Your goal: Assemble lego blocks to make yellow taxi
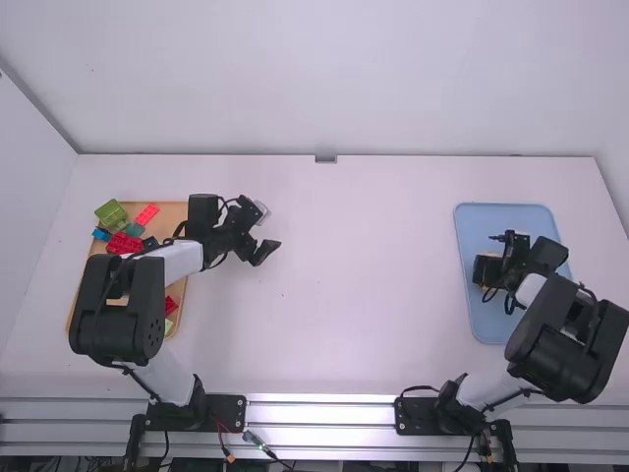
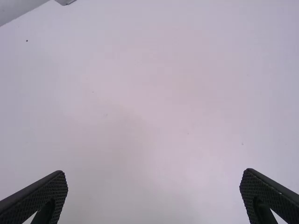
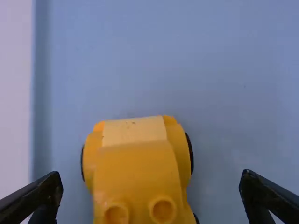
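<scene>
The room is bright, and soft light spreads over the white table (image 1: 344, 285). The metal rails (image 1: 324, 423) shine with white glare. In the left wrist view, the table has a faint gray shadow. In the right wrist view, soft, dim shade lies on the blue tray (image 3: 224, 60) beside the yellow car (image 3: 138, 168), which looks blurry up close.

White table (image 1: 354, 285) — tan tray (image 1: 174, 213), blue tray (image 1: 481, 231)
</scene>
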